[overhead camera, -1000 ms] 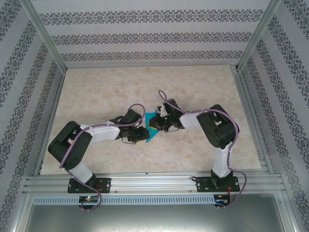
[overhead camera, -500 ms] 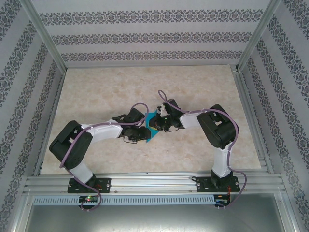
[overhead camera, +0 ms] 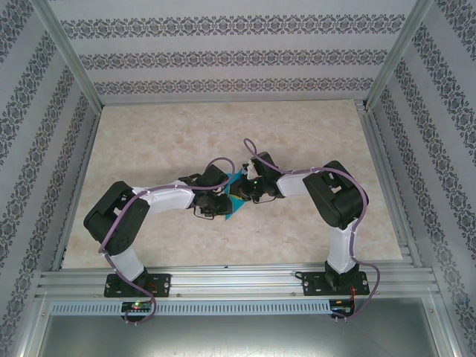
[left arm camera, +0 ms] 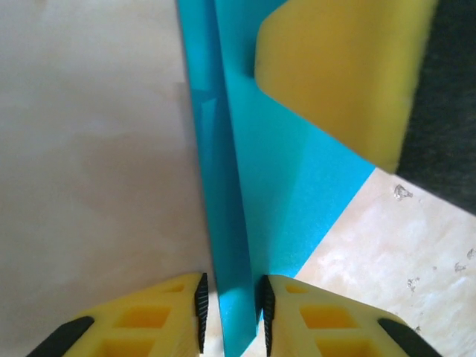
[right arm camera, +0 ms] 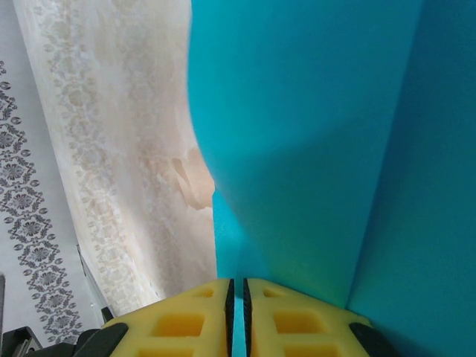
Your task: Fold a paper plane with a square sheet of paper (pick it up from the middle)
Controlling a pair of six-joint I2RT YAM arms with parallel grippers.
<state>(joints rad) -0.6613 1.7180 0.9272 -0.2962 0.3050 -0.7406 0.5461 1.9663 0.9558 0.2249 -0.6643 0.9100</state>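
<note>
Left fingers (left arm camera: pixel 149 320) astride folded teal paper (left arm camera: pixel 297 186), right fingers (right arm camera: pixel 178 323) pinching it

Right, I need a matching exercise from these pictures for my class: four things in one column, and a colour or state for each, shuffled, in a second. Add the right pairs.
Column one:
1. left gripper
2. right gripper
3. paper sheet
4. table

Column two:
A. marbled beige
B. pinched shut on the paper
C. teal-blue, partly folded
D. jaws either side of a raised fold

Pairs: 1-D; 2-B; 3-C; 4-A
</note>
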